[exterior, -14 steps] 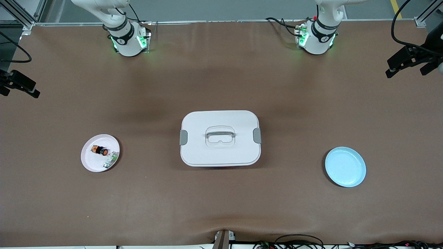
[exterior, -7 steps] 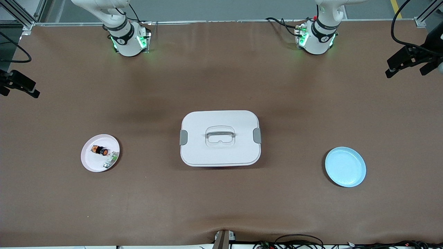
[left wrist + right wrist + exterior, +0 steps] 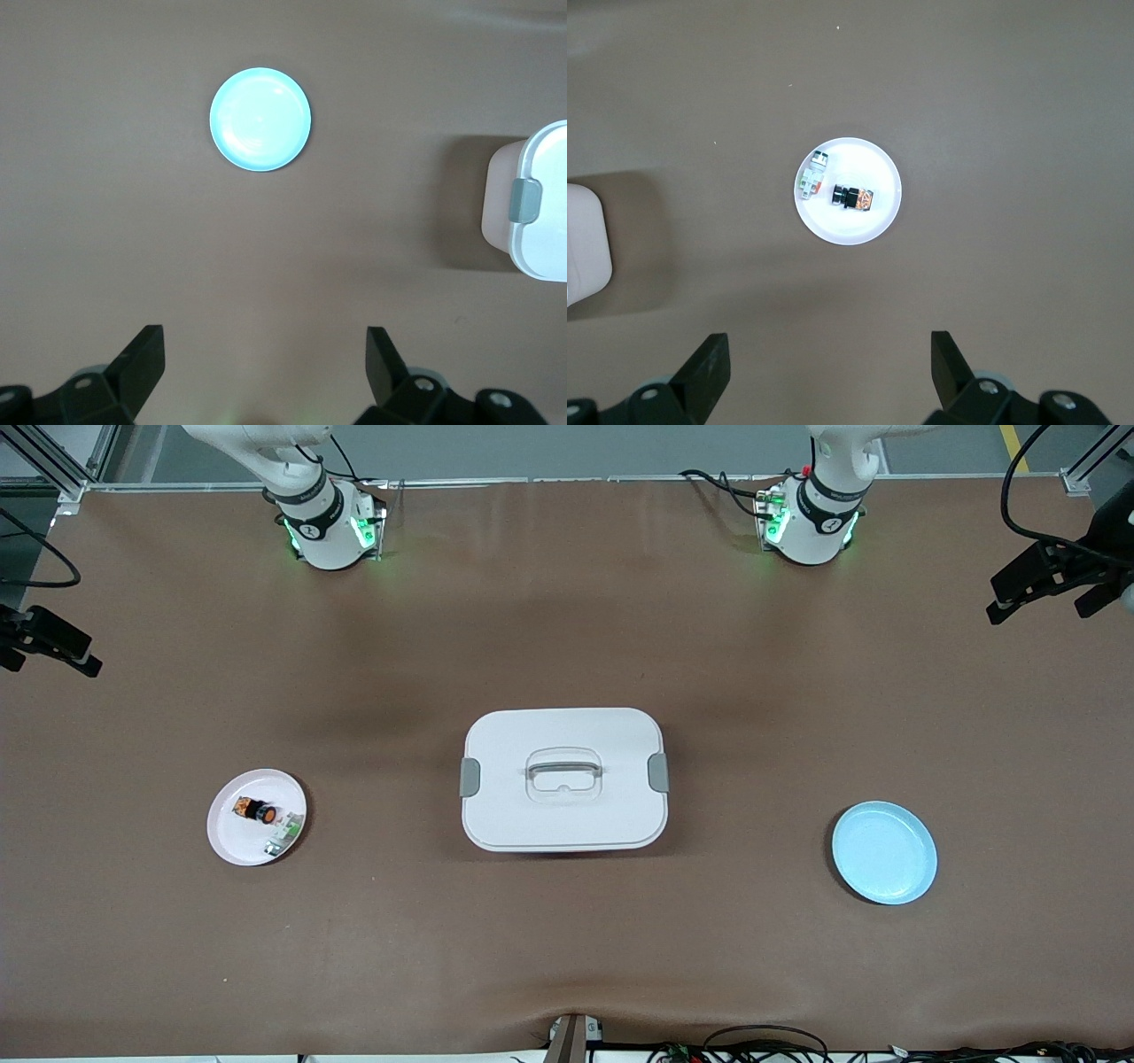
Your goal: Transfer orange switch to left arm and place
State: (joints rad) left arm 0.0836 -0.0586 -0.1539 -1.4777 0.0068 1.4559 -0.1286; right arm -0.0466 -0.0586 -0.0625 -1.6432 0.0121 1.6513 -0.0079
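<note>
The orange switch (image 3: 255, 810) lies on its side on a pink plate (image 3: 232, 841) toward the right arm's end of the table; it also shows in the right wrist view (image 3: 852, 198). The white box (image 3: 563, 779) stands shut at the table's middle. My right gripper (image 3: 830, 350) is open and empty, high over bare table beside the pink plate (image 3: 850, 228). My left gripper (image 3: 264, 341) is open and empty, high over bare table beside the blue plate (image 3: 260, 119). Both grippers show in the front view.
A small green-and-white part (image 3: 283, 834) lies on the pink plate next to the switch. An empty blue plate (image 3: 884, 852) sits toward the left arm's end. Black grippers hang over both table ends. The box's corner (image 3: 540, 212) shows in the left wrist view.
</note>
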